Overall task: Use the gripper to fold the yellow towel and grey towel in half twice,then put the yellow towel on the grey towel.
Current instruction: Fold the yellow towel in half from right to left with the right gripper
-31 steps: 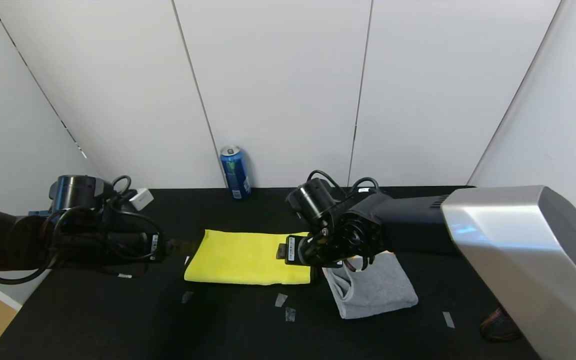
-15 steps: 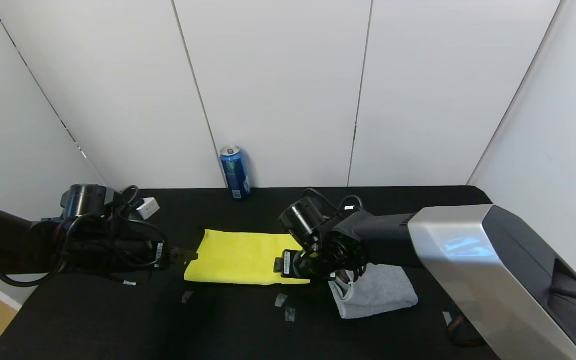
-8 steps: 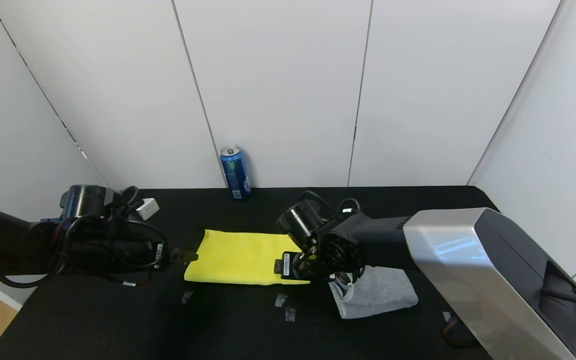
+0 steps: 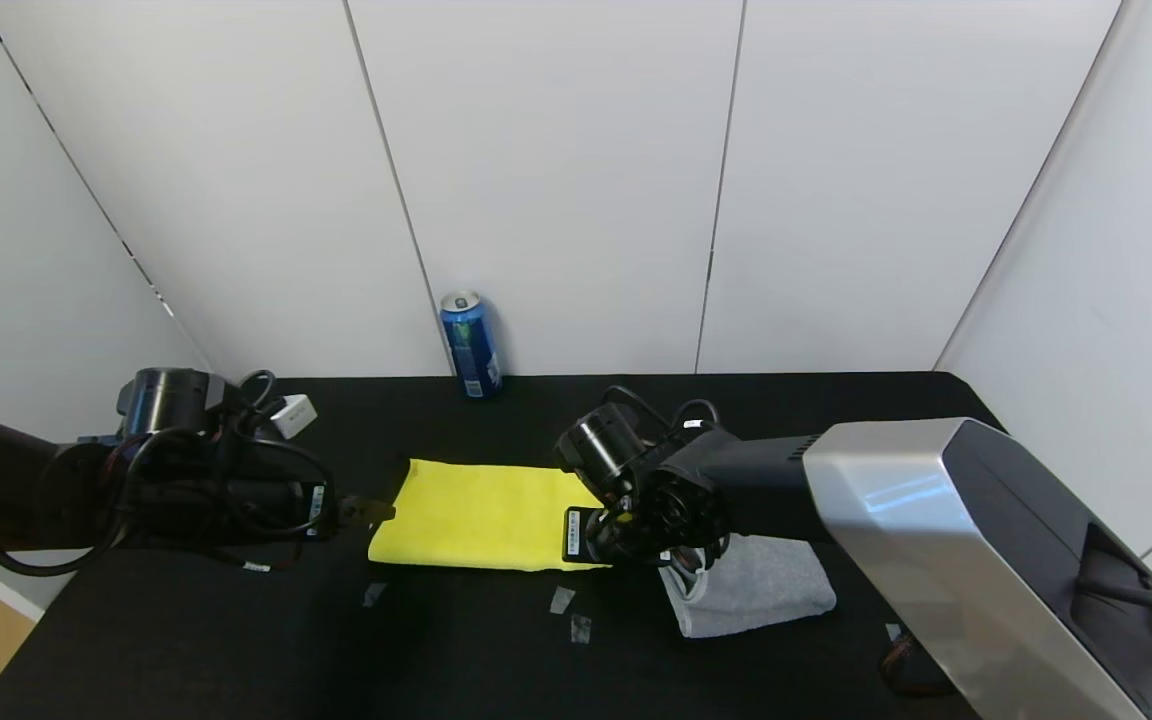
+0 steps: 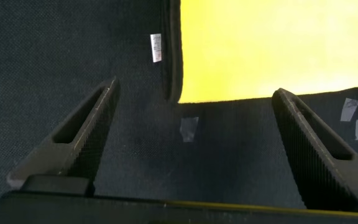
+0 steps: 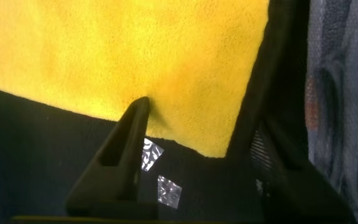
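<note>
On the black fabric-covered desk [image 4: 496, 650], nearest the robot, lie small clear tape scraps [image 4: 570, 614]. Just beyond, the folded mid-grey terry towel [image 4: 761, 592] sits to the right, beside the bright yellow soft cloth towel [image 4: 481, 515] folded into a flat rectangle. The right end effector [image 6: 197, 143] is spread open astride the yellow towel's near right corner, one finger on the cloth. The left end effector [image 5: 194, 134] hovers wide open and empty just off the towel's left edge. Farthest back stands a blue drink can [image 4: 470, 345].
</note>
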### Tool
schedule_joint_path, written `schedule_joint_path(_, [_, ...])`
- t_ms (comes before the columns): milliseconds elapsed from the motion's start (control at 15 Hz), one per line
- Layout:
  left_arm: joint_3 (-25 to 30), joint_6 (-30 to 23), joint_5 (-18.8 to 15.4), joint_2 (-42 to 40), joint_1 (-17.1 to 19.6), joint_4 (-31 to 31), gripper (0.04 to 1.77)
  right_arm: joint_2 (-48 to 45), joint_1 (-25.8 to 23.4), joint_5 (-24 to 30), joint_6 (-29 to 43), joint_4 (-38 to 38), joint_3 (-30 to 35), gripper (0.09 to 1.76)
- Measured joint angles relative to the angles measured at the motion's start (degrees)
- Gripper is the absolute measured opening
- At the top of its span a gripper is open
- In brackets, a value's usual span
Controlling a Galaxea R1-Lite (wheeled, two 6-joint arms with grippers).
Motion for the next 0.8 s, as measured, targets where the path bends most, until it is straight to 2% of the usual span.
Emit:
schedule_joint_path(200, [0.0, 0.0, 0.1, 0.0, 0.0, 0.0, 1.72, 0.0, 0.0, 0.0, 0.1, 0.1, 0.0, 0.70])
schedule_joint_path(267, [0.0, 0.0, 0.1, 0.0, 0.0, 0.0, 1.72, 0.0, 0.0, 0.0, 0.1, 0.1, 0.1, 0.17])
schedule_joint_path(333, [0.0, 0.1, 0.1, 0.0, 0.0, 0.0, 1.72, 0.0, 0.0, 0.0, 0.1, 0.2, 0.1, 0.13])
schedule_joint_path(800, [0.0, 0.1, 0.1, 0.0, 0.0, 0.0, 1.72, -0.5, 0.1, -0.1, 0.1, 0.4, 0.3, 0.13])
